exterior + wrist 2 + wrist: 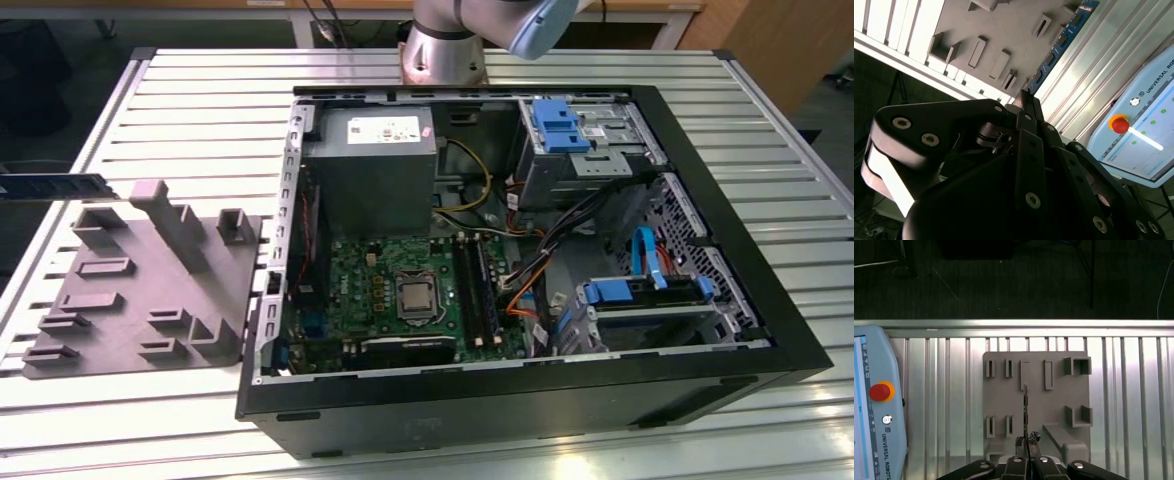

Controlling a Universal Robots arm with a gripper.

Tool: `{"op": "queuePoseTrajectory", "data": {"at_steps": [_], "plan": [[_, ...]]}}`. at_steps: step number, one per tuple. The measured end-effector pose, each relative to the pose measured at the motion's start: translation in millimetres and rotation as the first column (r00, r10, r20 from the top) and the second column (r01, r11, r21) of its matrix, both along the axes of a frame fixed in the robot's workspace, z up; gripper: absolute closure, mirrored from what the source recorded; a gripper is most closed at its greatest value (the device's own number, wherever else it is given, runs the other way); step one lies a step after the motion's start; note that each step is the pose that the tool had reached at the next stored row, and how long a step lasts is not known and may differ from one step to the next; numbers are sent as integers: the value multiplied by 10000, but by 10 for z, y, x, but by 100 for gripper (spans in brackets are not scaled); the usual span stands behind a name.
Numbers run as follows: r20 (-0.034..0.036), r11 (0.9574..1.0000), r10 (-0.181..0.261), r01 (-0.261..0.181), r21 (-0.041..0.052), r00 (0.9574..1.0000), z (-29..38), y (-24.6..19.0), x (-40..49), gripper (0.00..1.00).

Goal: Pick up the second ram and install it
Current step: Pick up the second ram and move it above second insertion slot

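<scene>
One gripper (1026, 441) holds second ram (1025, 407) over slatted table (949, 390).

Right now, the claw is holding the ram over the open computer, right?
Not quite. The claw holds the ram over the grey tray, not the computer, as the first wrist view shows.
</scene>
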State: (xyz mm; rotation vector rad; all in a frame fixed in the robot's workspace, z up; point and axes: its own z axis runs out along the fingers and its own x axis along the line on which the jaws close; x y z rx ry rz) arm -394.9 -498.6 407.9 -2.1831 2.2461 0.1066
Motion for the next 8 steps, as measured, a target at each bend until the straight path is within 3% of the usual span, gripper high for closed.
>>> {"op": "queuePoseTrajectory", "data": {"at_steps": [8], "plan": [[-1,10000,-3,3,-1,10000,1,1,27,88]]}}
